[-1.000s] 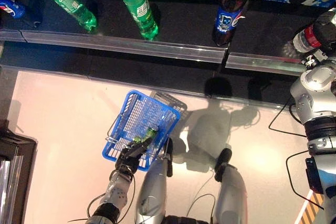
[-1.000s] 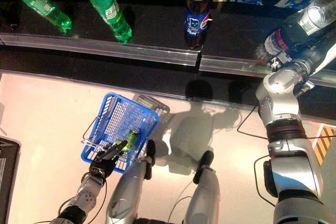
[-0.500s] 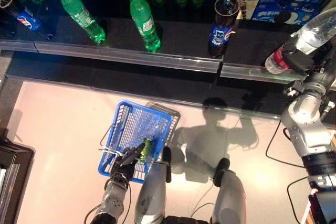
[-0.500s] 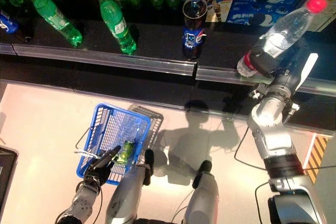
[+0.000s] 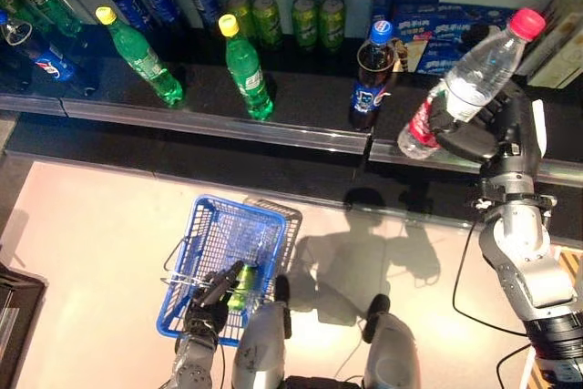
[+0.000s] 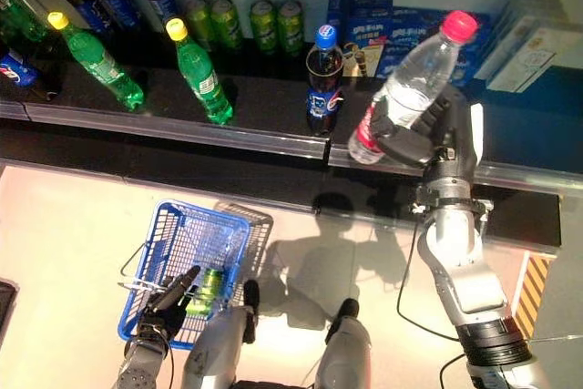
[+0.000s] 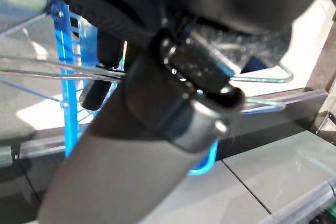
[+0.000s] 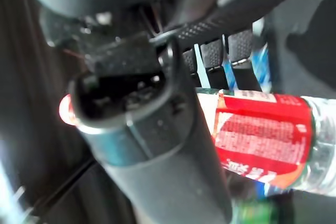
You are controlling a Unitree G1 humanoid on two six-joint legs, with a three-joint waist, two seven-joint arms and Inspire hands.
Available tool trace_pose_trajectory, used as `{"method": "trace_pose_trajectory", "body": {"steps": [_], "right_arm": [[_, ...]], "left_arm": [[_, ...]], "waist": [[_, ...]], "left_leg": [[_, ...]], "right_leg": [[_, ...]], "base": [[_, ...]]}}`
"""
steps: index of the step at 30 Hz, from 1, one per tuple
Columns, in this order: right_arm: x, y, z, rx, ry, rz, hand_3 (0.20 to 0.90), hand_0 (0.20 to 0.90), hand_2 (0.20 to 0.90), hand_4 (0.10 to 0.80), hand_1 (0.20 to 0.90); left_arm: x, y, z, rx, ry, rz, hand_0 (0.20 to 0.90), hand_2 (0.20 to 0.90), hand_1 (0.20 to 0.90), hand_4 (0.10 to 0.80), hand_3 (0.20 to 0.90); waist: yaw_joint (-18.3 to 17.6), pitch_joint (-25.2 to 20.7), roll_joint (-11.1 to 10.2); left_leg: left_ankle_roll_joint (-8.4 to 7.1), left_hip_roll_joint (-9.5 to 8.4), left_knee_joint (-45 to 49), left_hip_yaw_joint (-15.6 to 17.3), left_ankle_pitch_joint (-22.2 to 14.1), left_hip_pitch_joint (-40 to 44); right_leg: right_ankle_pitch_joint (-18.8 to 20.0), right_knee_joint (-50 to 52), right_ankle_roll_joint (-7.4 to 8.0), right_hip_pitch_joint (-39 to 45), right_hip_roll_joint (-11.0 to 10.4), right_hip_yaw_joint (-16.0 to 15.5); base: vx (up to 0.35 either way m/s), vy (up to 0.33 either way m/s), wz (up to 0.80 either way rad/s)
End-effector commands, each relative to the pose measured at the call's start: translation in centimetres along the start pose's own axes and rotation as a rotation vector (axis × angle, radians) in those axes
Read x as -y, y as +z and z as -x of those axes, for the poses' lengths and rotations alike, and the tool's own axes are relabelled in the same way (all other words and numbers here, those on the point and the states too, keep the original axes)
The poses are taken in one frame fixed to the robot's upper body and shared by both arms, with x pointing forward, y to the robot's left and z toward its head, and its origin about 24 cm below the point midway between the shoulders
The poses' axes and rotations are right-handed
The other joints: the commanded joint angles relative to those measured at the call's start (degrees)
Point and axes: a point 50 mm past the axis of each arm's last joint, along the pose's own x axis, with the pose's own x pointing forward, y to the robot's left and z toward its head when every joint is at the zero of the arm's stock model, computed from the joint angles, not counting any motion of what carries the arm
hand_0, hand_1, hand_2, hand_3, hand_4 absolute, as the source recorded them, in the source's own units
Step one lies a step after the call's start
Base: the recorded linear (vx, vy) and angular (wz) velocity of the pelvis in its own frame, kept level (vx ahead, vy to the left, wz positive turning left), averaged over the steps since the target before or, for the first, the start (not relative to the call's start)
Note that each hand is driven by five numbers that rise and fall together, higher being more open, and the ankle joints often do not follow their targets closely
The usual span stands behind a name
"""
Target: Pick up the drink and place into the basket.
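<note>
Left eye view: your right hand (image 5: pixel 474 134) is curled round the bottle (image 5: pixel 460 88), a clear, smooth plastic cylinder with a red label and a pink cap, held tilted above the shelf (image 5: pixel 228 120) and well apart from the basket (image 5: pixel 223 261). It has to travel far, and the slick wall could slip in your fingers on the swing down. Your left hand (image 5: pixel 214 293) sits at the basket's near rim by the wire handle.

Right eye view: the basket is blue open mesh, rectangular, with thin metal handles, and a green can (image 6: pixel 212 281) already lies in it. A tall bottle dropped upright could tip over the low wall or knock the can.

Left wrist view: your left hand's fingers are closed round the thin wire handle (image 7: pixel 63 74); if that grip loosens, the basket will swing.

Right wrist view: your fingers wrap the bottle at its red label (image 8: pixel 257 135), with the thumb in front. The grip sits low on the bottle, so it may pivot.
</note>
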Motion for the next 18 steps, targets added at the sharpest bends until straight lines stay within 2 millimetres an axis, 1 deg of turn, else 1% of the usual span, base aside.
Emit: {"method": "trace_pose_trajectory", "body": {"steps": [1, 2, 3, 5, 8, 9, 10, 11, 12, 14, 16, 18], "right_arm": [[-3.0, 7.7, 0.1, 0.398, 0.224, -0.179, 0.2, 0.3, 0.3, 0.1, 0.3], [-3.3, 7.6, 0.3, 0.389, 0.248, -0.19, 0.2, 0.3, 0.3, 0.1, 0.3], [-4.5, 7.4, 0.8, 0.361, 0.321, -0.215, 0.2, 0.3, 0.3, 0.1, 0.3], [-5.3, 7.1, 1.1, 0.338, 0.382, -0.242, 0.2, 0.3, 0.3, 0.1, 0.3], [-7.1, 6.6, 1.9, 0.29, 0.476, -0.308, 0.2, 0.3, 0.3, 0.1, 0.3], [-7.1, 6.6, 1.9, 0.29, 0.476, -0.308, 0.2, 0.3, 0.3, 0.1, 0.3], [-8.1, 6.8, 2.3, 0.292, 0.515, -0.334, 0.2, 0.3, 0.3, 0.1, 0.3], [-8.3, 6.8, 2.4, 0.291, 0.523, -0.34, 0.2, 0.3, 0.3, 0.1, 0.3], [-9.0, 6.8, 2.5, 0.282, 0.541, -0.359, 0.2, 0.3, 0.3, 0.1, 0.3], [-10.1, 6.9, 2.7, 0.278, 0.56, -0.371, 0.2, 0.3, 0.3, 0.1, 0.3], [-10.6, 7.0, 2.7, 0.273, 0.563, -0.376, 0.2, 0.3, 0.3, 0.1, 0.3], [-11.4, 6.9, 2.7, 0.257, 0.557, -0.386, 0.2, 0.3, 0.3, 0.1, 0.3]], "left_arm": [[1.3, 6.6, 1.2, 0.28, -0.153, -0.102, 0.3, 0.3, 0.3, 0.1, 0.2], [1.5, 6.5, 1.3, 0.281, -0.16, -0.1, 0.3, 0.3, 0.3, 0.1, 0.2], [2.3, 6.6, 1.5, 0.282, -0.191, -0.099, 0.3, 0.3, 0.3, 0.1, 0.2], [2.9, 6.7, 1.8, 0.29, -0.228, -0.106, 0.3, 0.3, 0.3, 0.1, 0.2], [4.6, 6.9, 2.6, 0.307, -0.31, -0.128, 0.3, 0.3, 0.3, 0.1, 0.2], [4.6, 6.9, 2.6, 0.307, -0.31, -0.128, 0.3, 0.3, 0.3, 0.1, 0.2], [5.8, 7.3, 3.1, 0.318, -0.368, -0.132, 0.3, 0.3, 0.3, 0.1, 0.2], [6.1, 7.4, 3.2, 0.323, -0.382, -0.134, 0.3, 0.3, 0.3, 0.1, 0.2], [7.0, 7.7, 3.6, 0.333, -0.43, -0.144, 0.3, 0.3, 0.3, 0.1, 0.2], [8.1, 8.1, 4.4, 0.343, -0.509, -0.145, 0.3, 0.3, 0.3, 0.1, 0.2], [8.8, 8.2, 4.8, 0.343, -0.555, -0.146, 0.3, 0.3, 0.3, 0.1, 0.2], [10.0, 8.5, 5.7, 0.344, -0.633, -0.157, 0.3, 0.3, 0.3, 0.1, 0.2]], "waist": [[1.3, -12.26, -2.22], [1.47, -12.31, -2.26], [2.11, -12.79, -2.21], [2.7, -12.83, -2.18], [4.25, -13.03, -2.2], [4.25, -13.03, -2.2], [5.27, -13.01, -2.15], [5.49, -13.01, -2.14], [6.39, -12.98, -2.12], [8.15, -12.77, -2.05], [9.17, -12.62, -1.98], [10.8, -12.47, -1.95]], "left_leg": [[0.17, -0.18, 5.06, 1.72, -0.31, -0.93], [0.1, -0.2, 5.28, 1.64, -0.52, -0.79], [0.1, -0.23, 5.11, 1.33, -0.2, -0.79], [0.03, -0.28, 5.35, 0.91, -0.42, -0.63], [-0.02, -0.6, 5.38, -0.14, -0.08, -0.58], [-0.02, -0.6, 5.38, -0.14, -0.08, -0.58], [-0.07, -0.91, 5.56, -0.97, 0.2, -0.79], [-0.09, -0.97, 5.63, -1.18, 0.29, -0.88], [-0.12, -1.26, 5.99, -1.93, 0.47, -1.29], [-0.1, -1.87, 6.46, -3.35, 0.73, -1.87], [-0.1, -2.29, 6.59, -4.17, 0.95, -2.16], [-0.05, -2.89, 6.61, -5.44, 1.28, -2.5]], "right_leg": [[-1.47, -1.71, -5.5, 3.89, 4.72, -2.97], [-1.77, -1.59, -5.46, 4.22, 4.66, -3.05], [-1.55, -2.18, -5.58, 4.82, 4.73, -3.52], [-1.8, -2.18, -5.55, 5.34, 4.64, -3.86], [-1.72, -2.86, -5.62, 6.56, 4.73, -4.81], [-1.72, -2.86, -5.62, 6.56, 4.73, -4.81], [-1.75, -3.17, -5.59, 7.14, 4.74, -5.46], [-1.77, -3.23, -5.59, 7.26, 4.75, -5.6], [-1.8, -3.51, -5.65, 7.69, 4.78, -6.15], [-1.9, -3.85, -5.73, 8.41, 4.84, -7.19], [-1.84, -4.12, -5.76, 8.85, 4.88, -7.79], [-1.69, -4.71, -5.72, 9.62, 4.98, -8.83]], "base": [[0.049, 0.048, 0.05], [0.046, 0.048, 0.04], [0.035, 0.043, 0.05], [0.017, 0.039, 0.14], [0.01, 0.027, 0.18], [-0.005, 0.03, 0.19], [-0.009, 0.024, 0.11], [-0.012, 0.029, 0.13], [-0.006, 0.014, 0.16], [-0.003, 0.005, 0.3], [0.003, -0.002, 0.35], [0.006, -0.013, 0.21]]}}
